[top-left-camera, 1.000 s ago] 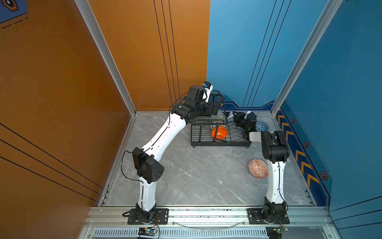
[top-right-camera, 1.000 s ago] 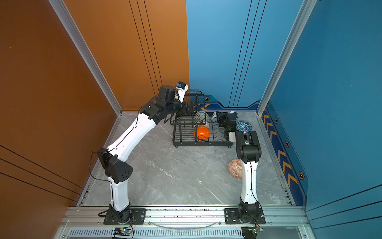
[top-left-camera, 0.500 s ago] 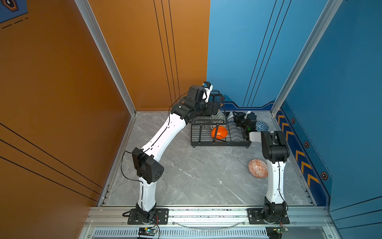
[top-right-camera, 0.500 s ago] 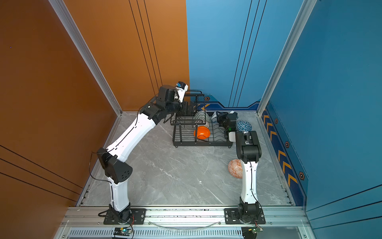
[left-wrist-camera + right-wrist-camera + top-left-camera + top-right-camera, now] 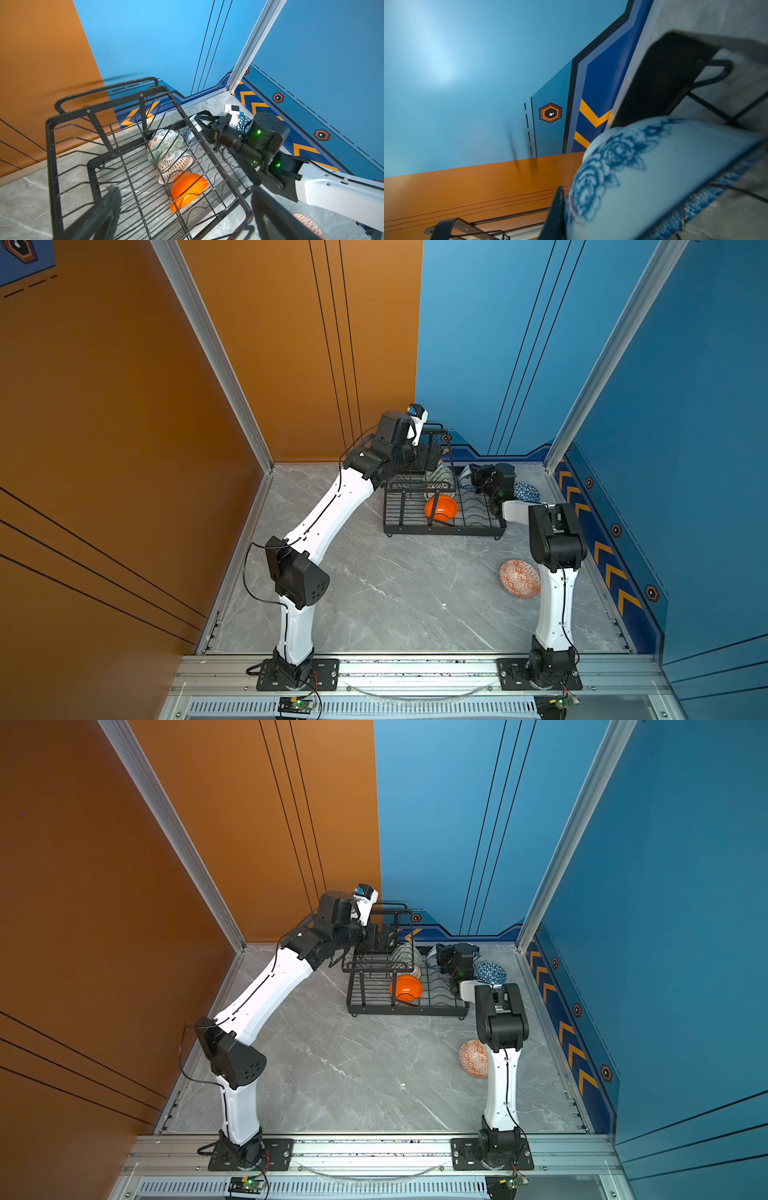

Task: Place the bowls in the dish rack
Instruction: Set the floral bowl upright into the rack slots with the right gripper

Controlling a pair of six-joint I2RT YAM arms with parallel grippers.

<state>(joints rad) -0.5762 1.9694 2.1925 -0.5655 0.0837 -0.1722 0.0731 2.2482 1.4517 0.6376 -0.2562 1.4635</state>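
Black wire rack [image 5: 405, 527] sits at twelve o'clock holding three bowls [image 5: 174, 164]. Your left gripper [image 5: 430, 456] hovers spread above it; your right gripper [image 5: 197, 123] pinches a blue-flowered bowl [image 5: 654, 176] at its one o'clock edge.

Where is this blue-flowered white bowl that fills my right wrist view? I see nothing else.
Observer: The right gripper holds the blue-floral bowl at the far end of the lower tray of the dish rack.
Operator: Any bowls loaded already?
Observer: Three in a row: the pale-green patterned bowl, the dark-lattice white bowl, the plain orange bowl.
Operator: Any left out?
Observer: Two on the table: the blue triangle-patterned bowl and the orange-red geometric bowl.
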